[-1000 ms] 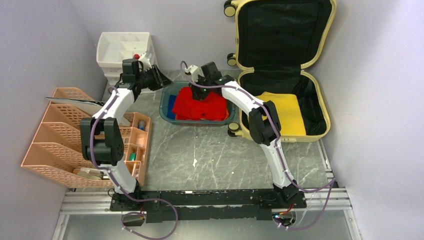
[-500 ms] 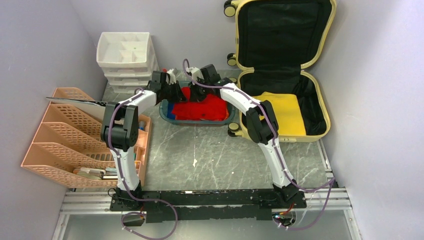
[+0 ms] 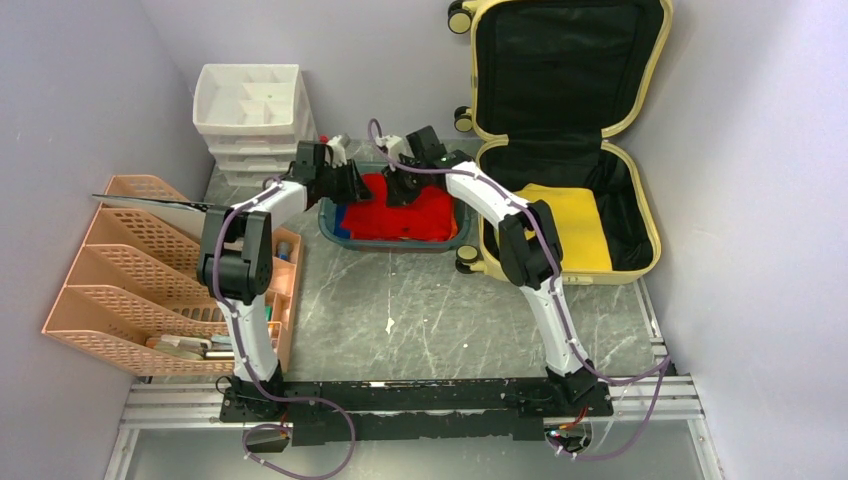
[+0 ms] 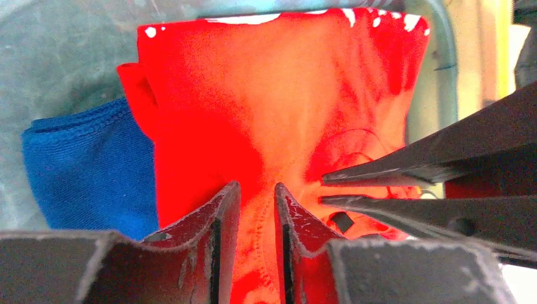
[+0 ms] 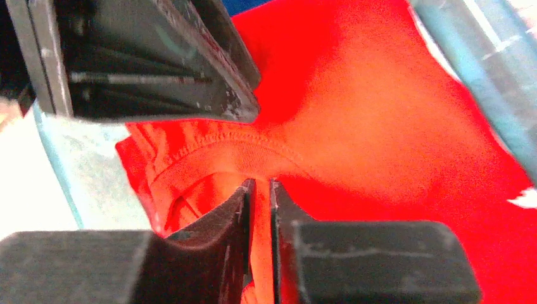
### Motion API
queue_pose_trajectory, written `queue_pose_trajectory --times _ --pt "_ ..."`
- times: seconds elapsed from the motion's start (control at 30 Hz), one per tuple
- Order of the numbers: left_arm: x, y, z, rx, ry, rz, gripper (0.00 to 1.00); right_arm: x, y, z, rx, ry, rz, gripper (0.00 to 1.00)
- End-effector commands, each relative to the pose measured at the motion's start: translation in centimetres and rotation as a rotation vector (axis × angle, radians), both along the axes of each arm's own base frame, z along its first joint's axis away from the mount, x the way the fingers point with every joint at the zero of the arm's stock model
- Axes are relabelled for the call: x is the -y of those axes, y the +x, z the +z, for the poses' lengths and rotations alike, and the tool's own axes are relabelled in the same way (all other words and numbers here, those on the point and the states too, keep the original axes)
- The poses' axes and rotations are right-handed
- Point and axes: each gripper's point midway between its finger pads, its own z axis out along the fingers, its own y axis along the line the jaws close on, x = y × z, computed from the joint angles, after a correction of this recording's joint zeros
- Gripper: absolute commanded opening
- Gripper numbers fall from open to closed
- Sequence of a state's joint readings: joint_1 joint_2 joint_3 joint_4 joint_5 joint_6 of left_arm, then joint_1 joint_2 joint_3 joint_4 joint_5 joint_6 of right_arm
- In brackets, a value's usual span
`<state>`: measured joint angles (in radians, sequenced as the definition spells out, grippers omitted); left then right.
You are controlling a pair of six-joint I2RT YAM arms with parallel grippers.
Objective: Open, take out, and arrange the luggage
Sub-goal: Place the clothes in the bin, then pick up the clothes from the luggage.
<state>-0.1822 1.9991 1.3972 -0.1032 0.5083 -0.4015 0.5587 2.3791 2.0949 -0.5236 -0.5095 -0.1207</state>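
Furthest left of the teal tray [image 3: 400, 247], a peach plastic file rack [image 3: 110, 290] with perforated mesh walls is seen. A white drawer unit [image 3: 250, 110] of smooth moulded plastic is set behind the tray's left corner. The tray itself is a rounded, translucent rectangle resting on the grey veined table [image 3: 420, 320].

The left gripper [image 3: 352, 185] is held over the tray's left end. Its dark, scuffed fingers [image 4: 225, 209] are shown slightly apart, with red cloth seen in the gap; whether that cloth is pinched cannot be told. A soft, crumpled red garment [image 3: 410, 215] fills most of the tray. The right gripper [image 3: 400, 190] is lowered onto its far middle, and its jaws are nearly closed on a raised fold beside the stitched collar.

The luggage [image 3: 565, 70] lies just right of the tray, its near wheel almost touching the tray's corner. It is a glossy pale yellow hard shell with rounded corners and black fabric lining. It is opened: the base lies flat, and the lid is propped upright behind it. Its long axis runs sideways, with the wheeled end [image 3: 461, 15] turned toward the tray. A flat folded yellow cloth [image 3: 572, 225] is held in the base.

Only the overhead view takes in most of the luggage. The ribbed weave of a blue cloth [image 4: 88, 171] under the garment's edge is shown by the left wrist view. The collar's stitching and the right gripper's [image 5: 259, 187] pinch are shown by the right wrist view.
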Motion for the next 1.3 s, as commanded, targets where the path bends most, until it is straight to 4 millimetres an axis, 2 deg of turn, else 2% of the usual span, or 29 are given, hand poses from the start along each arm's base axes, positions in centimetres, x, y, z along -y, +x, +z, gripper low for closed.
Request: queue_pose_trajectory --times 0.0,0.1,0.23,0.3,0.37,0.4,0.47,0.53,0.6,0.77,0.8,0.9,0.97,1.07,1.17,1.2,1.27 --pt "-0.5 0.2 6.7 0.150 -0.092 -0.025 0.32 2.4 0.8 12.9 0.208 0.112 0.005 0.22" --pt "-1.3 -1.0 5.7 0.136 -0.055 -0.025 0.31 6.2 1.9 16.9 0.273 0.130 -0.070 0.39" --pt "-2.0 -2.9 1.8 0.054 0.002 -0.034 0.28 12.2 3.1 20.2 0.335 0.110 -0.177 0.52" --pt "-2.2 -3.4 -0.1 0.020 0.027 -0.034 0.28 15.3 3.8 20.5 0.364 0.058 -0.244 0.55" --pt "-2.5 -3.9 -2.0 -0.027 0.064 -0.036 0.27 18.5 4.3 20.0 0.384 -0.005 -0.310 0.58" --pt "-2.5 -4.0 -2.6 -0.041 0.078 -0.040 0.27 19.9 4.3 20.0 0.401 -0.034 -0.341 0.59" --pt "-2.6 -3.9 -3.0 -0.054 0.094 -0.042 0.27 22.7 4.6 18.7 0.407 -0.102 -0.398 0.61" --pt "-2.5 -3.2 -1.9 -0.028 0.091 -0.040 0.28 25.3 4.8 17.0 0.409 -0.186 -0.459 0.62" --pt "-2.2 -2.1 0.4 0.021 0.072 -0.041 0.31 27.0 4.5 15.2 0.410 -0.265 -0.480 0.66" --pt "-1.1 0.5 7.5 0.156 0.023 -0.050 0.44 29.0 3.4 10.9 0.375 -0.404 -0.461 0.72" --pt "-0.9 1.0 9.2 0.192 0.023 -0.050 0.48 29.3 3.2 9.8 0.352 -0.416 -0.477 0.72" --pt "-0.5 1.2 12.2 0.267 0.015 -0.046 0.63 29.6 2.8 7.2 0.293 -0.417 -0.524 0.74" --pt "-0.3 1.1 13.4 0.295 0.001 -0.044 0.82 29.8 2.7 5.5 0.268 -0.419 -0.556 0.78" --pt "0.0 0.7 14.5 0.312 -0.014 -0.046 0.95 30.1 2.3 2.8 0.224 -0.431 -0.584 0.79" --pt "0.1 0.3 15.2 0.332 -0.009 -0.046 0.97 30.1 1.6 0.0 0.160 -0.441 -0.593 0.90" --pt "0.1 0.3 15.4 0.339 -0.007 -0.045 0.97 30.0 1.3 -0.8 0.144 -0.436 -0.592 0.99" --pt "0.0 0.2 15.7 0.348 -0.005 -0.043 0.97 29.9 0.8 -2.3 0.112 -0.434 -0.599 1.00"
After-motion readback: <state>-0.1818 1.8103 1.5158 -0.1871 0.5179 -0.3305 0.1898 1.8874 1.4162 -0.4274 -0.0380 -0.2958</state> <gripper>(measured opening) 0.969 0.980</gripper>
